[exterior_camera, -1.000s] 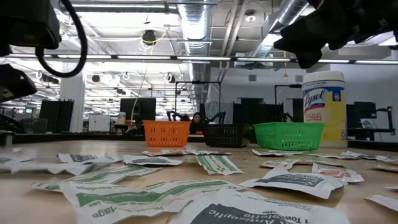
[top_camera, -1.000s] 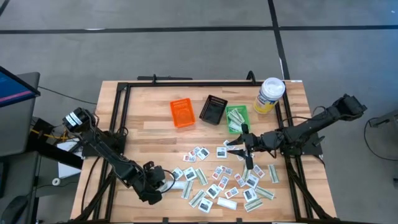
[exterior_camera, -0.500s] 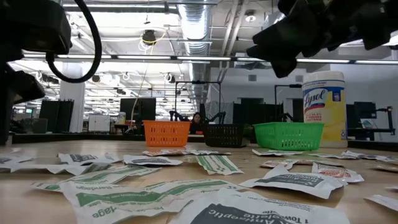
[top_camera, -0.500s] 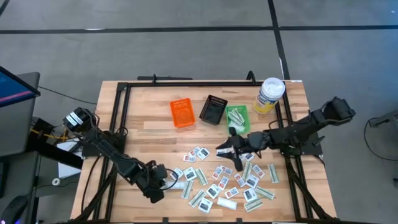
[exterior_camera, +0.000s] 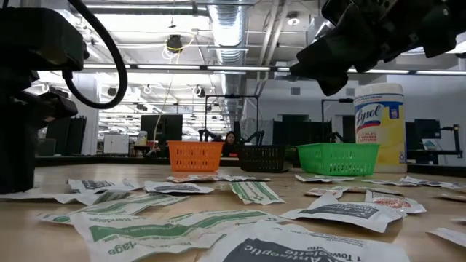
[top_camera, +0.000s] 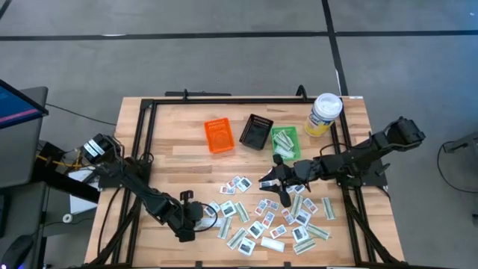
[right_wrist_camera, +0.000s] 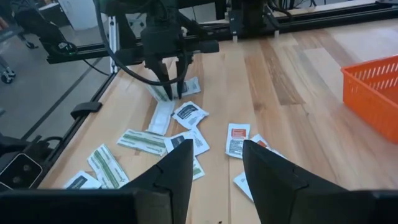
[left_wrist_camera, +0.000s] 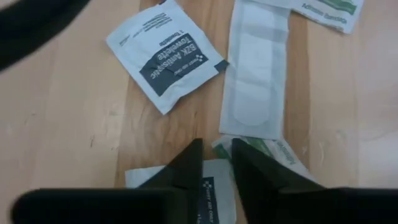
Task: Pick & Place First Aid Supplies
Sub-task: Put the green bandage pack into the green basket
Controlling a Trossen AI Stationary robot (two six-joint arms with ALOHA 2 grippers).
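1. Your left gripper (left_wrist_camera: pixel 216 163) sits low over the near-left edge of the packet pile, fingers parted by only a slim gap with their tips at the edge of a white packet with dark print (left_wrist_camera: pixel 208 202). I read nothing as firmly pinched there, so treat that hand as not holding anything.
2. Your right gripper (right_wrist_camera: pixel 216 163) hangs above the middle of the same pile, jaws spread and empty, which suggests it is lining up on a packet rather than carrying one.
3. Look at the table (top_camera: pixel 179 142) next: it is the biggest thing you work on, and its far half holds a few containers with bare wood around them.
4. Beyond the pile, a yellow canister with a white lid (top_camera: pixel 323 113) stands at the far right corner, out of your reach path.
5. Three small bins line up just past the pile: orange (top_camera: pixel 219 136), black (top_camera: pixel 258 131), green (top_camera: pixel 284 141). Sitting close behind the pile keeps each drop short; the green one already holds some pale strips.
6. Smallest are the packets (top_camera: pixel 263 217) themselves, scattered flat on the wood and partly overlapping. Near your left gripper lie a square wipe packet (left_wrist_camera: pixel 164 54) and a long plain bandage strip (left_wrist_camera: pixel 255 74); you will likely need to catch an edge.
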